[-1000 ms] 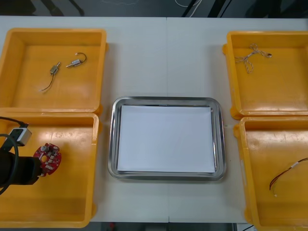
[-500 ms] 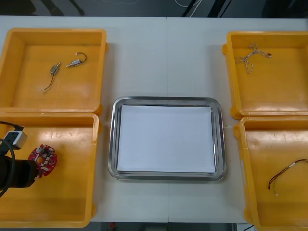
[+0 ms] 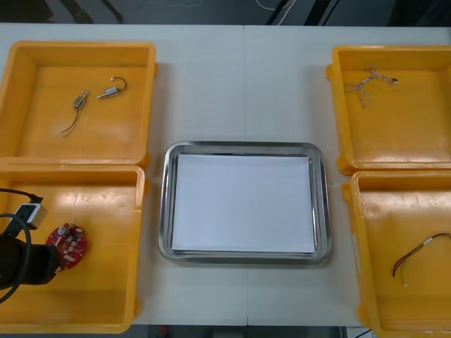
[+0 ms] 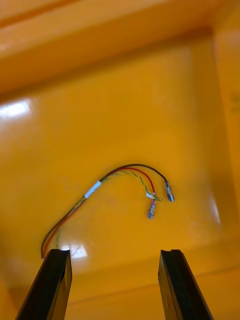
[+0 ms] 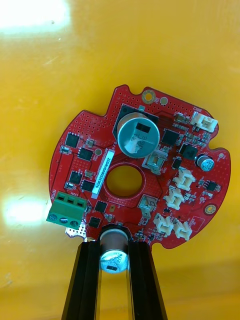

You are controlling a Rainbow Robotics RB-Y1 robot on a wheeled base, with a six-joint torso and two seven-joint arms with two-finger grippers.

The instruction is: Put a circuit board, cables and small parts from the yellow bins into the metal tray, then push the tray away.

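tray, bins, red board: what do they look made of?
Tray: polished metal by its mirror-bright rim, likely steel; inside white and matte, perhaps paper. Bins: glossy yellow moulded plastic, with glare spots. Board: red-coated rigid laminate, probably fibreglass, studded with parts, held in the left gripper's jaws.

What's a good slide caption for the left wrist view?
Left tool shut on a silver cylinder at the edge of the round red circuit board, inside a yellow bin.

Four bins (image 3: pixel 77 46), two cables (image 3: pixel 363 86), one circuit board (image 3: pixel 68 246)
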